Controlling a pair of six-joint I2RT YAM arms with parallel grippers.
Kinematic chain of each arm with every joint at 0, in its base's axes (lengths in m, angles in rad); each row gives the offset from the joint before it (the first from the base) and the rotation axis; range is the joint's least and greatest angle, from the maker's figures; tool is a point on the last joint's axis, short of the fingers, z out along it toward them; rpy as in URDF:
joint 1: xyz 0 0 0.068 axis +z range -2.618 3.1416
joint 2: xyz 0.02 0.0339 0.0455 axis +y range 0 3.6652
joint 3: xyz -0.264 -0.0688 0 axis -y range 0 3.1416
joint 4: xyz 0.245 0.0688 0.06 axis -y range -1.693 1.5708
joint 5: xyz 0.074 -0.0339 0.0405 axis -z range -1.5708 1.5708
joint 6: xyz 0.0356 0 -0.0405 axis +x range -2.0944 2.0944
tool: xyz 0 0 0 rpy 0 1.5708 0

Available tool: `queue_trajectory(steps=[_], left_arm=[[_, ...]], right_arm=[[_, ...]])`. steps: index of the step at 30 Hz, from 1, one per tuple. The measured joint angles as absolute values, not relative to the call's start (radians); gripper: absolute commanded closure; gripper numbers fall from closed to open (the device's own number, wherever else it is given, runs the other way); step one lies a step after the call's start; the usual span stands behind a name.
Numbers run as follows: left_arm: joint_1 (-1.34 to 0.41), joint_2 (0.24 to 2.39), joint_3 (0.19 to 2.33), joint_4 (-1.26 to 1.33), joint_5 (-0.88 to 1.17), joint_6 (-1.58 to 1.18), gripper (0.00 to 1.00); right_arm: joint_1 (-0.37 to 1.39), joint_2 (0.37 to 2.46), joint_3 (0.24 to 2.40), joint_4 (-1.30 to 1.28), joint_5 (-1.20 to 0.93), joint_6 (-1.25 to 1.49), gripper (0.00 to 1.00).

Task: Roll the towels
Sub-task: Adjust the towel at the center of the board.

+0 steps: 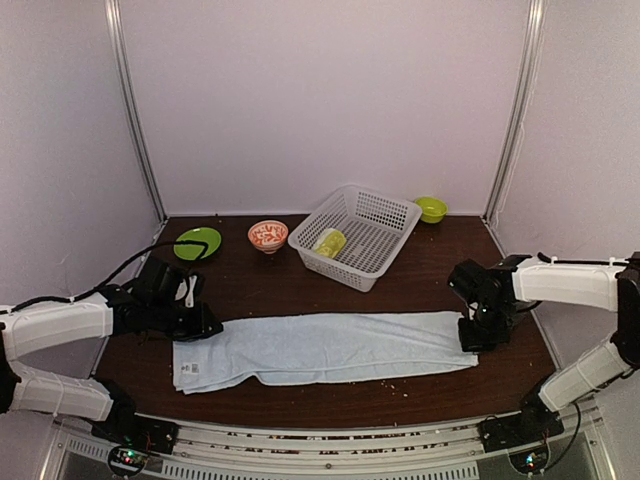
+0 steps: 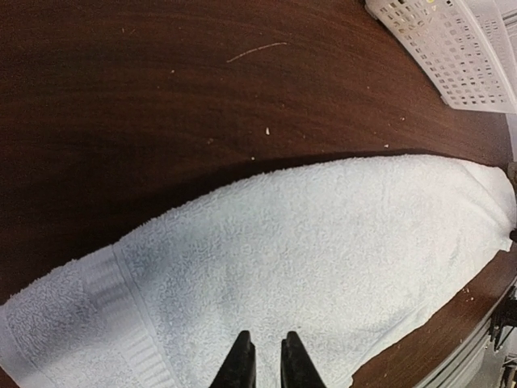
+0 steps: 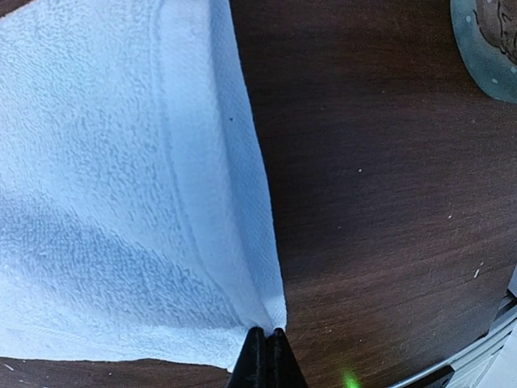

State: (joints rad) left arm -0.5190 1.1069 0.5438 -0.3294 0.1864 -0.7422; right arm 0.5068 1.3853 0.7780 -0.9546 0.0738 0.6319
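Observation:
The pale blue towel (image 1: pixel 320 348) lies flat, stretched left to right across the near half of the table; it fills about half of the left wrist view (image 2: pixel 323 250) and of the right wrist view (image 3: pixel 105 178). The lime-green towel (image 1: pixel 329 242) sits rolled up inside the white basket. My left gripper (image 1: pixel 203 326) is at the towel's left end, near its far edge; in its wrist view (image 2: pixel 266 339) the jaws stand a narrow gap apart just over the cloth, gripping nothing. My right gripper (image 1: pixel 474 338) is at the towel's right end, shut on its corner (image 3: pixel 267 331).
A white mesh basket (image 1: pixel 385 218) stands at the back centre and shows in the left wrist view (image 2: pixel 452 48). A green plate (image 1: pixel 198 243) and a red patterned bowl (image 1: pixel 267 236) stand at the back left. A small green bowl (image 1: pixel 431 209) is at the back right.

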Motion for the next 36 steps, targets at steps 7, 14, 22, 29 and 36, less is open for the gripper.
queue_trajectory(steps=[7, 14, 22, 29, 36], left_arm=[[-0.519, 1.097, 0.544, -0.331, 0.187, -0.736, 0.87], [-0.525, 1.044, 0.544, -0.372, 0.177, -0.733, 0.72], [-0.667, 1.015, 0.545, -0.467, 0.091, -0.793, 0.72], [-0.838, 1.132, 0.565, -0.475, 0.021, -0.888, 0.74], [-0.858, 1.213, 0.536, -0.465, -0.023, -0.957, 0.91]], right_arm=[[0.504, 1.448, 0.778, -0.966, 0.07, 0.633, 0.52], [0.537, 1.28, 0.839, -1.042, 0.101, 0.655, 0.46], [0.811, 1.2, 0.914, -0.888, 0.09, 0.694, 0.51], [0.871, 1.5, 0.9, -0.656, 0.089, 0.729, 0.53], [0.821, 1.557, 0.794, -0.55, 0.091, 0.738, 0.53]])
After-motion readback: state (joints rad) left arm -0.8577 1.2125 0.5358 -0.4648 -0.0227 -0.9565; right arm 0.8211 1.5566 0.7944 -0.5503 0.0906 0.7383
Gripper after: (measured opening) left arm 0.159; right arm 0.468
